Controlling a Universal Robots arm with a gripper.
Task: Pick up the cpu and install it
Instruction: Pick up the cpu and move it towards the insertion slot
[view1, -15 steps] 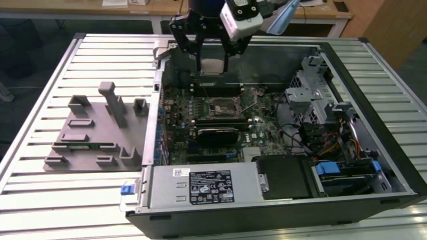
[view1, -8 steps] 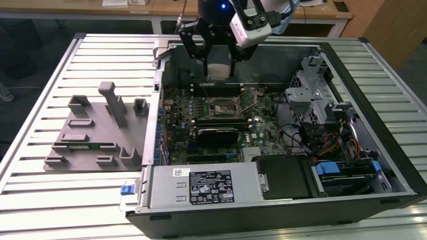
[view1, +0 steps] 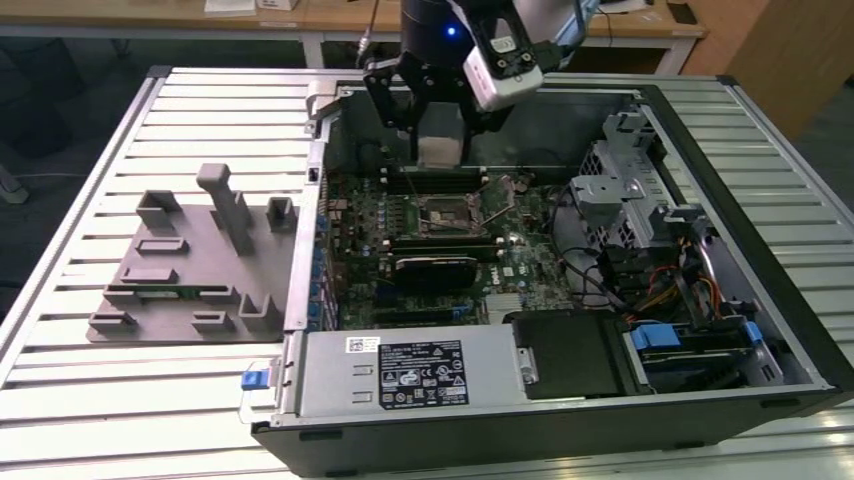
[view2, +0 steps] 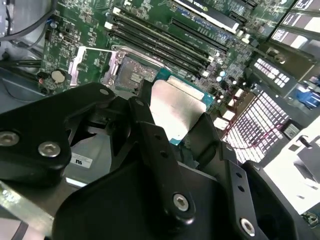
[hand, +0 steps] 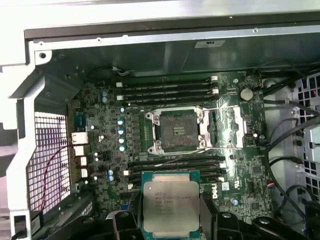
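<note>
grey fixture block (view1: 174, 290) on slatted table (view1: 134, 420) | open computer case (view1: 801, 330) just beside it | motherboard (view1: 527, 255), silver power supply (view1: 400, 375) inside

Arm (view1: 430, 30) upright overhead; claw (view1: 441, 160) pointing down, both fingers (hand: 124, 224) clamped on opposite cpu (hand: 171, 200) edges.

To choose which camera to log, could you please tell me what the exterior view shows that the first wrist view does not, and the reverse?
The exterior view adds the grey fixture block on the slatted table, and the power supply. The first wrist view adds the cpu, metal top up, gripped in the tool and short of the socket. Both share the motherboard and that open, empty socket.
</note>
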